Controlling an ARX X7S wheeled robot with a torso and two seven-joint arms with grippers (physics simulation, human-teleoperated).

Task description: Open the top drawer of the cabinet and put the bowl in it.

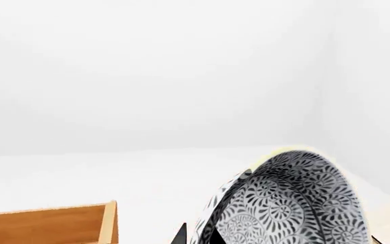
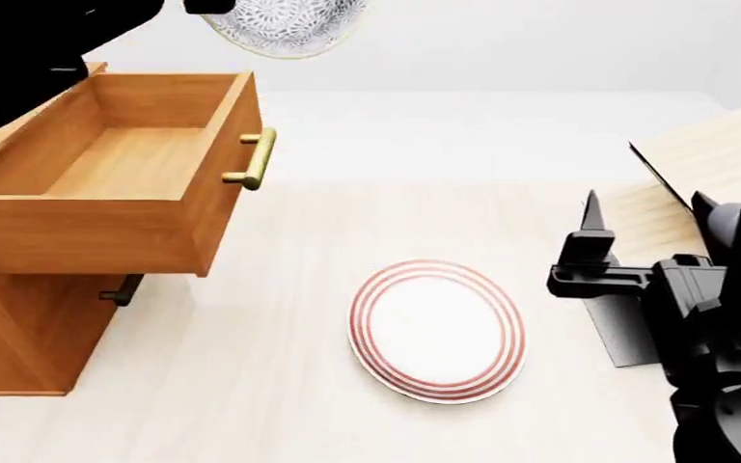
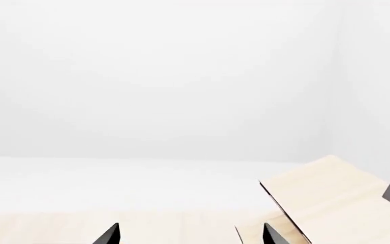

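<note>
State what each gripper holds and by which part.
The left gripper holds the bowl by its rim, lifted beside the open top drawer. The right gripper is open and holds nothing.

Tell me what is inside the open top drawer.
The top drawer shows only its bare wooden floor; nothing lies in it. The black left arm passes over the cabinet top. The bowl is up beyond the drawer, not inside.
</note>
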